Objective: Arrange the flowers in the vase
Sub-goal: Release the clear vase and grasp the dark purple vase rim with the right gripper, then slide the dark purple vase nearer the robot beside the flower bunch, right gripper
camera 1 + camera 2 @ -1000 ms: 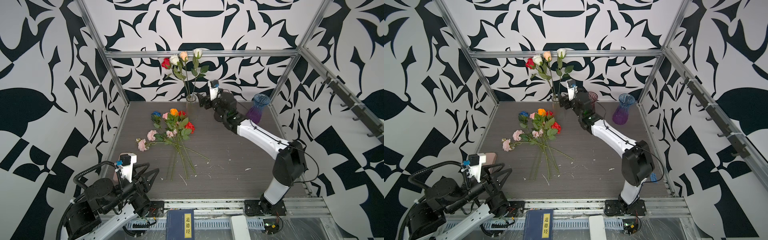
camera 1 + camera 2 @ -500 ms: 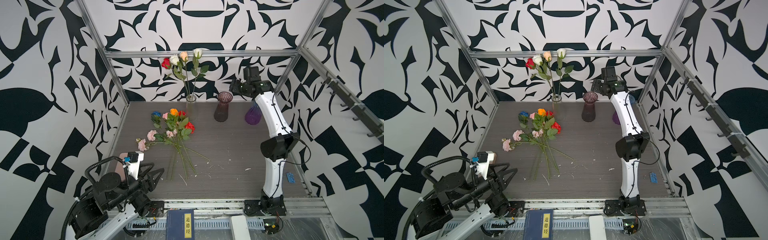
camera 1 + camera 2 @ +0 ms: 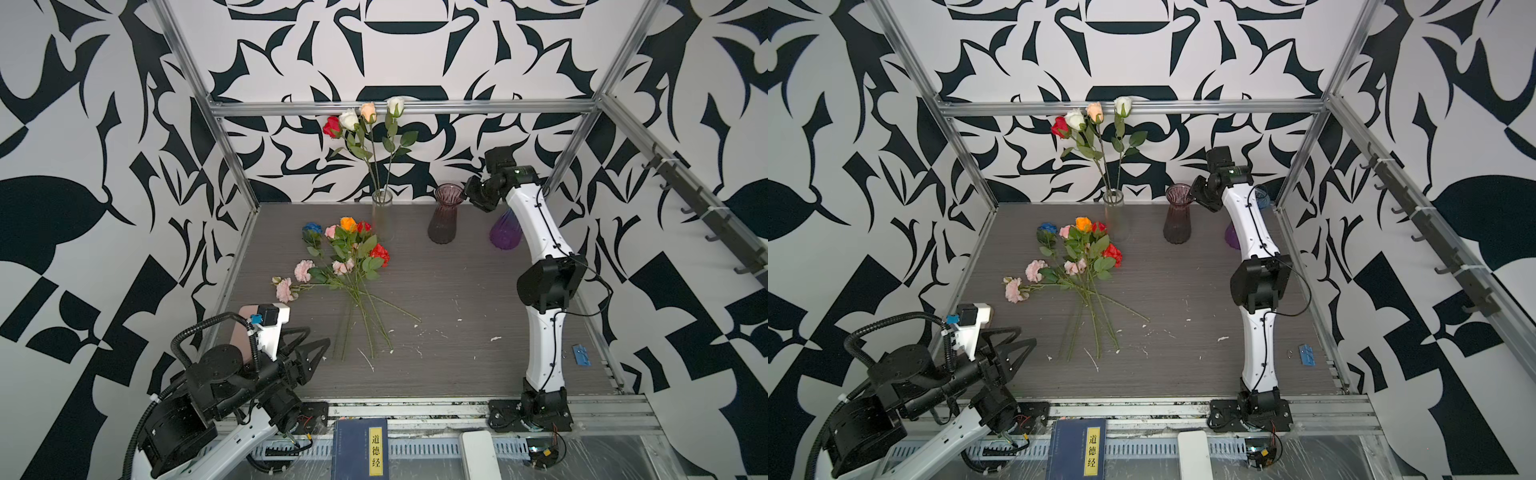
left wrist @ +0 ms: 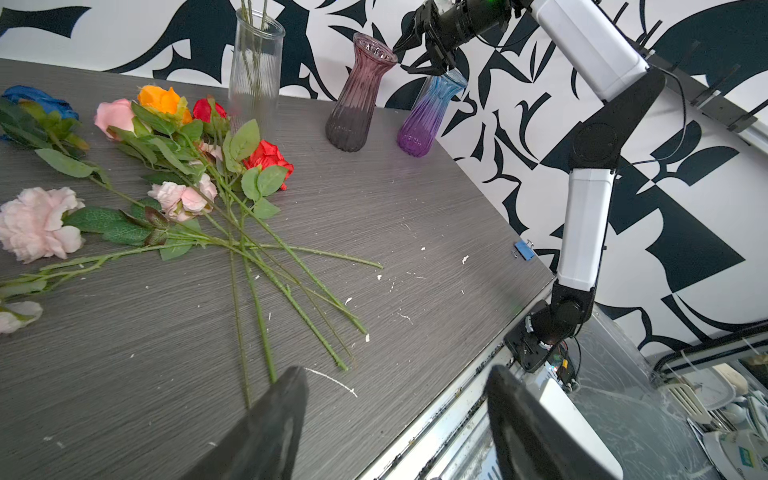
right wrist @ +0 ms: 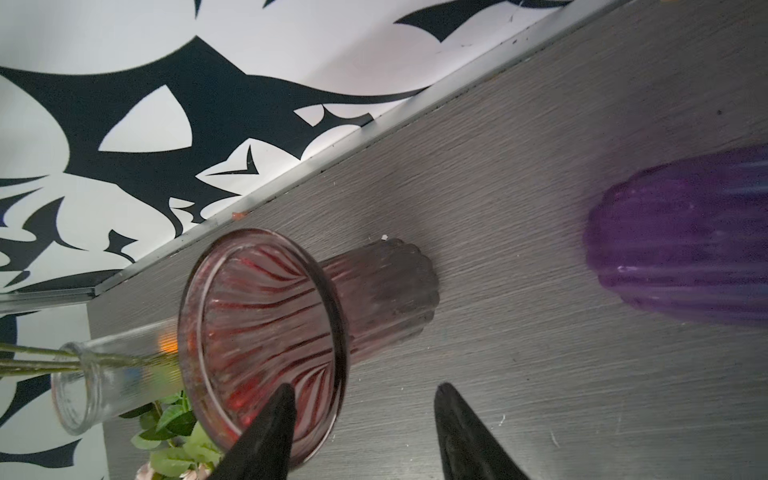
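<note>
Four long-stemmed artificial roses (image 3: 365, 120), red, white, peach and white, are standing upright in a tall clear ribbed glass vase (image 3: 381, 216), which is sitting at the back of the grey wood-grain surface (image 3: 457, 299). The other green-stemmed, leafy artificial flowers (image 3: 349, 266) are lying in a loose bunch just in front of that clear vase. Blue, pink, orange and red blooms are lying nearest it, frilly pink blooms farther out, and the bare stems are fanning away from it. To the right of the clear vase a dark maroon ribbed glass vase (image 3: 444, 216) is standing upright, and beyond it a purple-to-blue glass vase (image 4: 428, 120). The right tool (image 5: 363, 390) is hovering at the maroon vase's rim with its jaws partly apart, clamping nothing. Whether a fingertip is touching the rim I cannot tell. The left tool (image 4: 392, 386) is hanging with jaws wide apart and empty, well away from the clear vase, past the stem ends.
</note>
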